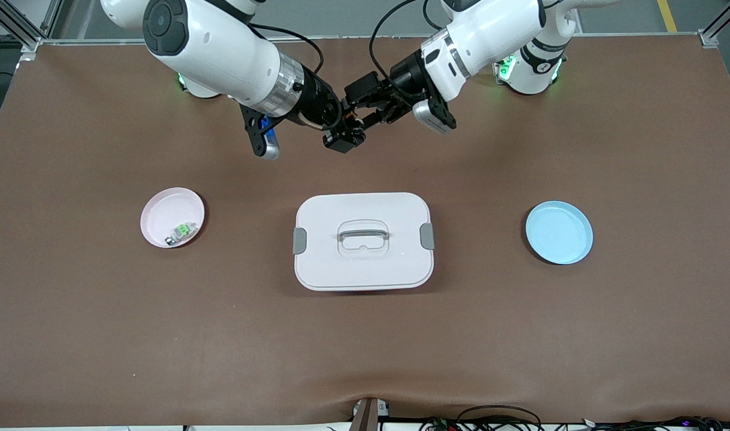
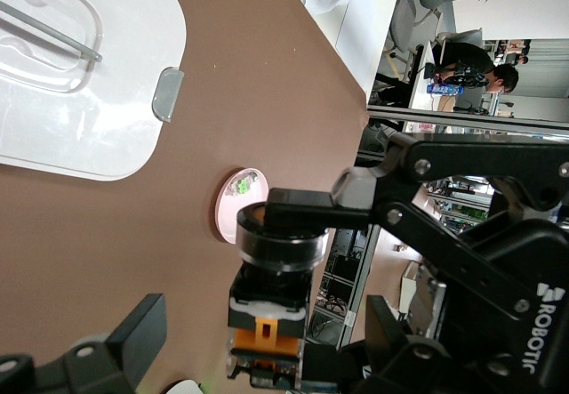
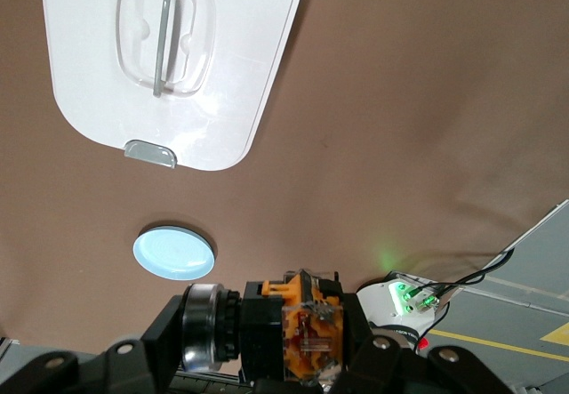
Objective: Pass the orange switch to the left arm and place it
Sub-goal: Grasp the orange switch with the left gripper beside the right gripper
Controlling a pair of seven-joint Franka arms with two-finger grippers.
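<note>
Box [image 1: 363, 240] on table; both hands up w/ orange switch [image 2: 267, 323].

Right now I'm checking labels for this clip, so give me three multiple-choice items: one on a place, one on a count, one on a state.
1. The green switch lies: A in a cup; B in the pink plate; C in a drawer.
2. Plates in view: A one; B two; C three.
3. The orange switch is: A in a cup; B in a drawer; C held by the right gripper.
Answers: B, it sits inside the pink rim; B, one pink, one blue plate; C, the fingers clamp it in the air.
</note>
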